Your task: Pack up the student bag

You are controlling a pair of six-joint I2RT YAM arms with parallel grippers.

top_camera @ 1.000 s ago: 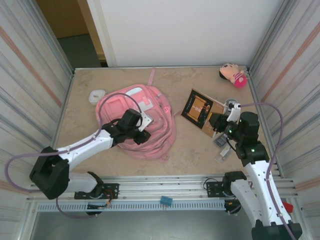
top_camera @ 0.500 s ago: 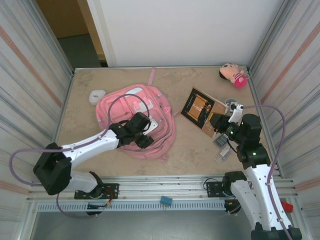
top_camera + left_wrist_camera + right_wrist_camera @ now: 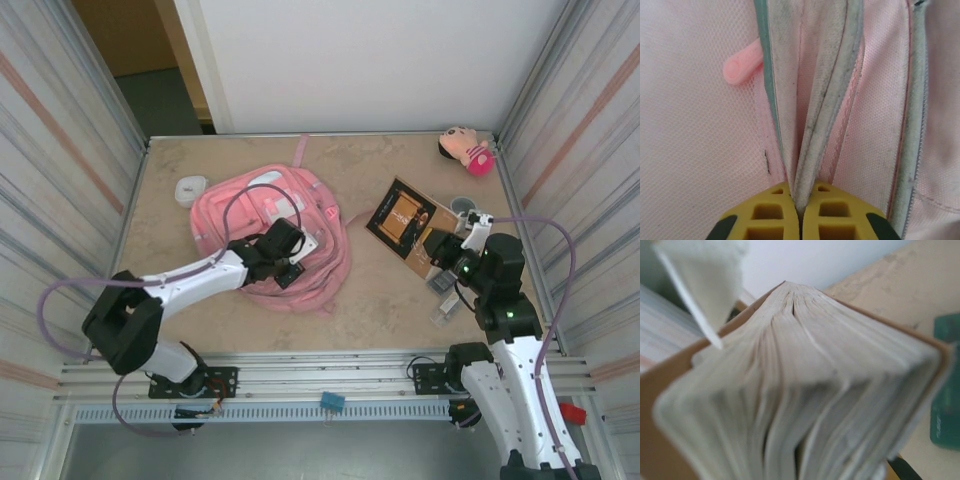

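Left gripper [image 3: 800,214] clenched on a piped fold of the student bag [image 3: 212,225] — bag directly beneath its fingertips. Right gripper [image 3: 438,250] grasps the book [image 3: 400,215] — its page edges are right ahead.

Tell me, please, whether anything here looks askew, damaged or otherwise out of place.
The book lies askew, its near end clamped in the right gripper and its pages splayed apart. The left gripper pinches a fold of the bag along a seam whose pale piping looks grubby with grey smudges.

The left fingers [image 3: 765,216] pinch together; the right arm [image 3: 500,282] reaches forward.
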